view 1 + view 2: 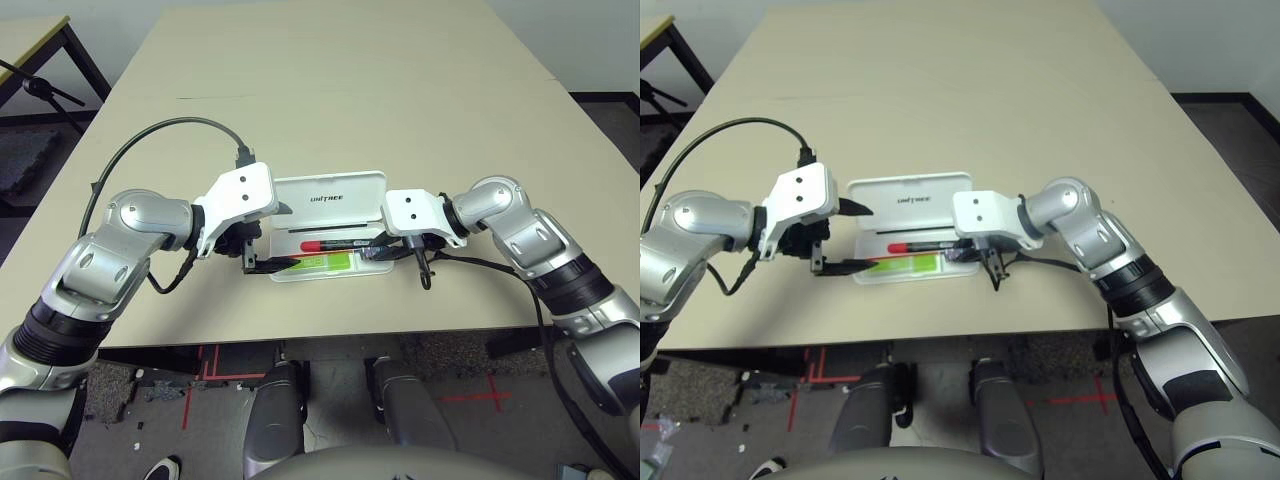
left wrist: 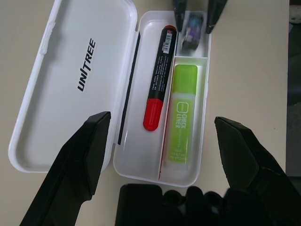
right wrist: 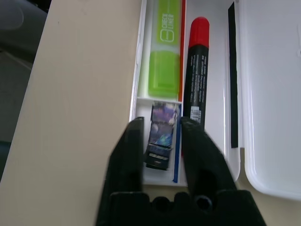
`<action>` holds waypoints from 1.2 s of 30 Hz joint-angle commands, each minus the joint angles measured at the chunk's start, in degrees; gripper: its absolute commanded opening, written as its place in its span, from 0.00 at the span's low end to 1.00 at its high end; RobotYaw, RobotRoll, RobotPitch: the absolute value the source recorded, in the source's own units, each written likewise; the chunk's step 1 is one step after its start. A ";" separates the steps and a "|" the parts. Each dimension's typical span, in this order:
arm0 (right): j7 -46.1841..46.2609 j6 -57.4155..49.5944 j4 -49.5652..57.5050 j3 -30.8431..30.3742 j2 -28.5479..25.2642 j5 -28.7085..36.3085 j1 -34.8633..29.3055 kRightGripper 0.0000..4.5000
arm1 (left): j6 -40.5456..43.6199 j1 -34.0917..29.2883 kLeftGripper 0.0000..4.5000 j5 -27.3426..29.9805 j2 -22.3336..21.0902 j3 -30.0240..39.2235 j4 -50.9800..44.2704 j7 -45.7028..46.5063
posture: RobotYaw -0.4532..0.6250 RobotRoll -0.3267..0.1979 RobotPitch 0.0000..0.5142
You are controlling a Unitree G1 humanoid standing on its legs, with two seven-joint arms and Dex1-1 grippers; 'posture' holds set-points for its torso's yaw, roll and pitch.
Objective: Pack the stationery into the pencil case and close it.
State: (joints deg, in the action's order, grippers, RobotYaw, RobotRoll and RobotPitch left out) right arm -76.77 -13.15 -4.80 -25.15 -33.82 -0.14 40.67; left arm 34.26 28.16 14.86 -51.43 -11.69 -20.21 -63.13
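The white pencil case (image 2: 70,94) lies open near the table's front edge, lid flat on the far side. In its tray lie the black marker (image 2: 157,80) with its red cap, the lime-green highlighter (image 2: 182,113) beside it, and the small dark block (image 3: 160,134) in the end compartment. My right gripper (image 3: 160,121) is at the case's right end, barely open. Its fingers straddle the block closely, and the block rests on the tray floor. At the case's left end my left gripper (image 2: 162,117) hovers wide open, holding nothing.
The tan table (image 1: 330,90) stretches far behind the case, and its front edge runs just below the case. A black cable (image 1: 150,140) loops over my left arm. Another table and a stand are on the floor at far left.
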 commanded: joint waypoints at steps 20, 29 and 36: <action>-13.15 -10.78 -6.64 18.31 -21.28 15.89 -3.86 0.99 | 0.06 -2.02 1.00 -0.62 -1.18 0.28 -0.67 0.23 | 0.43 0.62 0.25; -12.33 -11.66 -5.90 19.23 -21.15 17.14 -5.54 0.99 | -0.60 -2.05 1.00 -0.72 -1.75 0.58 1.40 -0.68 | 0.42 0.62 0.23; -11.39 -11.43 -6.15 19.05 -20.28 17.06 -5.15 1.00 | -4.06 -2.83 0.61 -3.76 -2.84 0.90 8.17 0.50 | 0.42 0.62 0.23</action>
State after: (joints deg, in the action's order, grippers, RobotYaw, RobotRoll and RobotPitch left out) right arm -88.29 -24.59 -11.31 -6.35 -54.26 16.51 35.51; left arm 31.73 26.09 12.92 -53.55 -11.28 -14.07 -63.15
